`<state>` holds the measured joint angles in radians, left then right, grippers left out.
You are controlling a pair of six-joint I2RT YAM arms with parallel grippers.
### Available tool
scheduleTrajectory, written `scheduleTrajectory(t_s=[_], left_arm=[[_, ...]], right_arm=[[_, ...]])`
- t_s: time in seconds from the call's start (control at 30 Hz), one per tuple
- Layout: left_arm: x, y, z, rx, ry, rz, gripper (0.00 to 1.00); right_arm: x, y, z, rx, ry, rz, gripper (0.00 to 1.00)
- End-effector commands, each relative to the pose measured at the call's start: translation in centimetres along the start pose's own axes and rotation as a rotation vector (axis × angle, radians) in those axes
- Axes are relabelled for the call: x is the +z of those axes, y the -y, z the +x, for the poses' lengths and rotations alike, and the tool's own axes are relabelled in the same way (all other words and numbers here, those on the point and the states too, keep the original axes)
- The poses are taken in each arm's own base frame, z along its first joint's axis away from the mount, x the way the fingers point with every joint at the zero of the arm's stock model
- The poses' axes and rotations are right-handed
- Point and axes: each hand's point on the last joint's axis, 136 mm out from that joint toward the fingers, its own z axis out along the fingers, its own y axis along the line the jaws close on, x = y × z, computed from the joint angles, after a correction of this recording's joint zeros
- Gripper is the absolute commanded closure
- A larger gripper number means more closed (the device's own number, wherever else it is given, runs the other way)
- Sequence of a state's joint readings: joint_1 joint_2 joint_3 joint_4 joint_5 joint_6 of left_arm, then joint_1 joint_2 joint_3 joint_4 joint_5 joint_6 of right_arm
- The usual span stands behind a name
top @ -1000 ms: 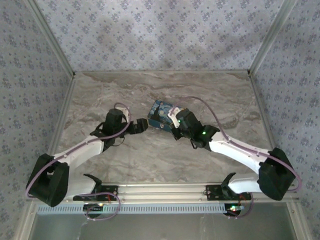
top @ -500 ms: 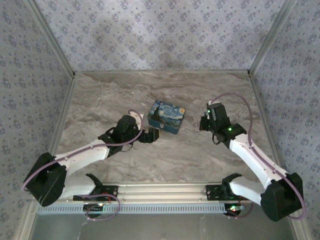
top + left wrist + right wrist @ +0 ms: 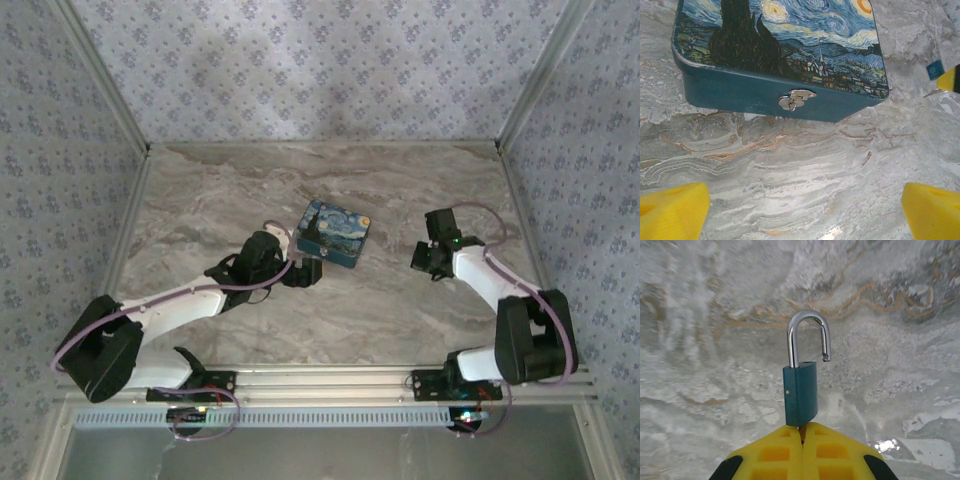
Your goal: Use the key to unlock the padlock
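The small blue padlock [image 3: 800, 395] sticks out from my right gripper [image 3: 802, 427], above the marble. Its silvery shackle [image 3: 807, 335] stands open, one end free of the body. A sliver of brassy key [image 3: 801, 429] shows under the lock, pinched between the shut yellow fingers. In the top view the right gripper [image 3: 420, 258] hovers right of the starry-night box [image 3: 335, 232]. My left gripper [image 3: 805, 200] is open with nothing between its yellow fingertips [image 3: 672, 207], and it faces the box's front wall and bare silver hasp [image 3: 796, 98]. The padlock [image 3: 935, 69] also peeks in at that view's right edge.
The box [image 3: 780, 45] lies closed on the marble table [image 3: 330, 320], just beyond the left gripper [image 3: 305, 272]. Patterned walls enclose the table on three sides. An aluminium rail [image 3: 330, 380] runs along the near edge.
The right gripper has pulled away from the box to the right, taking the padlock with it. The left gripper has moved in close to the box's front.
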<state>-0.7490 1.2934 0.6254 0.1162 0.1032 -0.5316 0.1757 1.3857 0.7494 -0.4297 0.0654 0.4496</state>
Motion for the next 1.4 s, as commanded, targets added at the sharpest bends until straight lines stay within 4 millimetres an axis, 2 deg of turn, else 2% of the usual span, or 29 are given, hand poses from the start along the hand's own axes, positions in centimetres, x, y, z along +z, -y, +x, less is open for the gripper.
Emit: scheduleTrajectory(t_s=[0.0,0.17,0.37,0.53,0.7,0.83,0.87,1.07,1.2,1.27,1.37], left_arm=[[-0.2,1.0,-1.6,0.017,0.044,0.015,0.02],[-0.4,0.8,-1.6,0.018,0.046,0.004,0.02],[-0.6,0.4,-1.5,0.015,0.057,-0.019,0.02],[-1.1,-0.2,-1.8,0.012,0.076,-0.047,0.02],[-2.7,-1.6,-2.9,0.001,0.122,-0.111,0.02],[-4.8,-4.7,-4.1,-0.02,0.151,-0.238,0.02],[-5.5,-5.9,-4.4,-0.034,0.155,-0.284,0.02],[-9.9,-12.5,-6.6,-0.126,0.211,-0.498,0.02],[-14.3,-18.2,-8.0,-0.108,0.254,-0.766,0.02],[-16.2,-20.8,-8.5,-0.112,0.287,-0.871,0.02],[-18.3,-24.8,-8.1,-0.202,0.331,-0.978,0.02]], right_arm=[[0.6,-0.9,-1.6,0.018,0.015,-0.022,1.0],[1.7,-0.9,-1.6,0.019,-0.01,-0.003,1.0],[1.5,-0.7,-1.6,0.021,-0.015,0.008,0.81],[0.4,-0.6,-1.6,0.039,-0.015,0.006,0.7],[-2.4,0.0,-2.7,0.053,0.056,-0.003,0.63],[-4.7,0.8,-4.2,0.067,0.139,0.011,0.47],[-5.1,1.1,-4.7,0.067,0.16,0.019,0.01],[-6.9,2.4,-8.1,0.081,0.303,0.093,0.0],[-7.9,4.0,-10.4,0.083,0.438,0.201,0.0],[-8.0,4.6,-11.2,0.051,0.509,0.242,0.0],[-8.2,5.4,-11.9,-0.034,0.634,0.36,0.0]])
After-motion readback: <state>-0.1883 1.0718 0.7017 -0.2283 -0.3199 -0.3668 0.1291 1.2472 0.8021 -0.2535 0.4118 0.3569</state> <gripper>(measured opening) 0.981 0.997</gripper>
